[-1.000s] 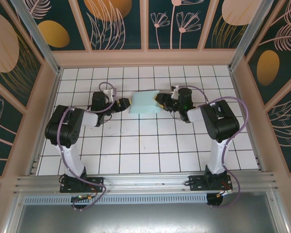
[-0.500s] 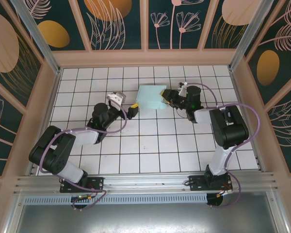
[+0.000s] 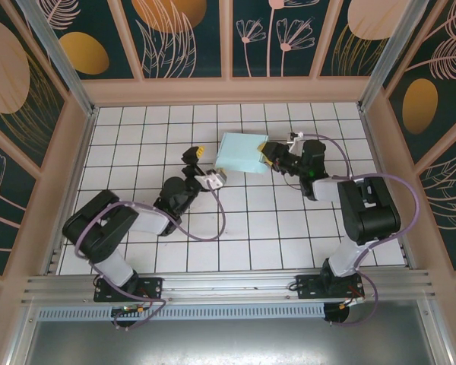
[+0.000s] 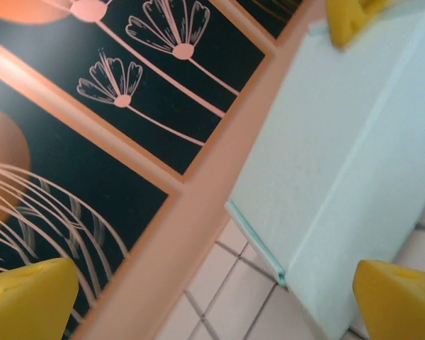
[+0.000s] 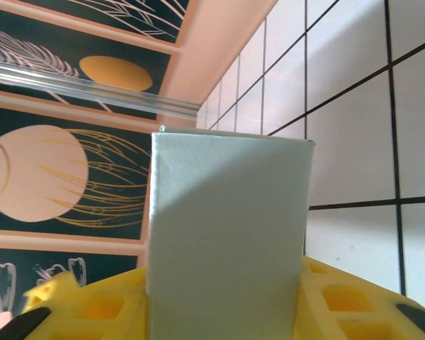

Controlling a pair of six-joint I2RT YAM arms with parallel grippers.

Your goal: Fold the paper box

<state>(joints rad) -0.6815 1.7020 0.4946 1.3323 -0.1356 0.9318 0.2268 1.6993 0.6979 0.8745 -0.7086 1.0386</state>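
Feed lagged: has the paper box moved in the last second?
Yes. The paper box shifted right and toward the back wall, judged against the floor tiles.

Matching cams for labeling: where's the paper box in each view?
Top external: paper box just above centre, over the far tiles.
Left wrist: paper box across the right half, corner low-centre.
Right wrist: paper box centre, rising from the bottom edge.
Shared landmark: white tiled table with dark grout, also here and here.
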